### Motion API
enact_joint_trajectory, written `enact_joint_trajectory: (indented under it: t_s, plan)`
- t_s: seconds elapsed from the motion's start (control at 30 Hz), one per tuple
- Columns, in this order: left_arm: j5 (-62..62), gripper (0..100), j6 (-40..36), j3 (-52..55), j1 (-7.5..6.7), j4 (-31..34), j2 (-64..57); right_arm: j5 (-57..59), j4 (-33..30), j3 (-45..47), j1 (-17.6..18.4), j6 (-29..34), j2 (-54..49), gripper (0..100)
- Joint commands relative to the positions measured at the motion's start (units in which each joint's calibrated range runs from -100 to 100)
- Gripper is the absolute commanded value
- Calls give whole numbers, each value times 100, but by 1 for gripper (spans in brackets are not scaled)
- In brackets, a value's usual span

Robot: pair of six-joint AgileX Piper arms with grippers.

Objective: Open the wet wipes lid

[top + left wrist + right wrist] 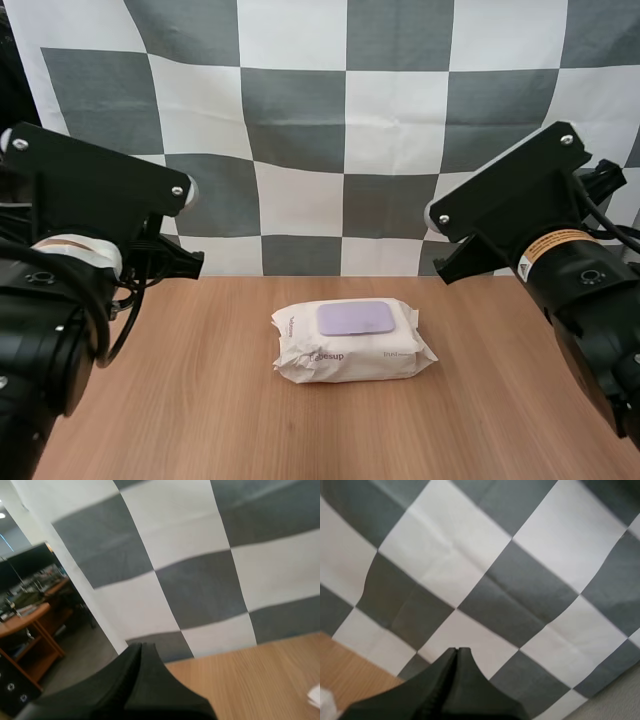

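Note:
A white pack of wet wipes (353, 343) lies flat in the middle of the wooden table (200, 400), its pale purple lid (356, 318) shut on top. My left arm sits raised at the left of the high view and my right arm at the right, both well back from the pack. In the left wrist view my left gripper (141, 647) is shut, its fingers together as one dark wedge above the table's far edge. My right gripper (457, 652) is likewise shut on nothing, with a white corner of the pack (326, 704) just visible.
The table's wood surface (260, 680) stretches around the pack on all sides, with open room to the left, right and front of it.

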Motion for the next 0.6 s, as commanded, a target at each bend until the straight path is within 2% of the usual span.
enact_joint_trajectory:
  t_s: [0.0, 0.07, 0.13, 0.2, 0.27, 0.37, 0.47, 0.57]
  plan:
    - [604, 0, 1533, 62, 6, -2866, 560, 611, -8, -1, 1, -528, 287, 0]
    - [893, 0, 2153, 112, 6, -3587, 921, 611, -8, -1, 1, -785, 328, 0]
    - [1050, 0, 2470, 112, 6, -4107, 1168, 627, 27, -1, 20, -878, 329, 0]
    - [1176, 0, 3410, 112, 6, -4747, 1459, 847, 55, -1, 129, -1002, 339, 0]
    - [1218, 0, 3944, 112, 6, -5045, 1718, 1128, 137, -1, 306, -1224, 392, 0]
    - [1301, 0, 4395, 112, 6, -5164, 2292, 1687, 380, -1, 681, -1663, 540, 0]
    - [1340, 0, 4840, 112, 6, -5336, 2961, 1948, 406, -1, 1069, -1752, 659, 0]
    - [1572, 0, 5492, 100, 6, -6033, 3531, 2142, 497, -1, 1227, -1752, 781, 0]
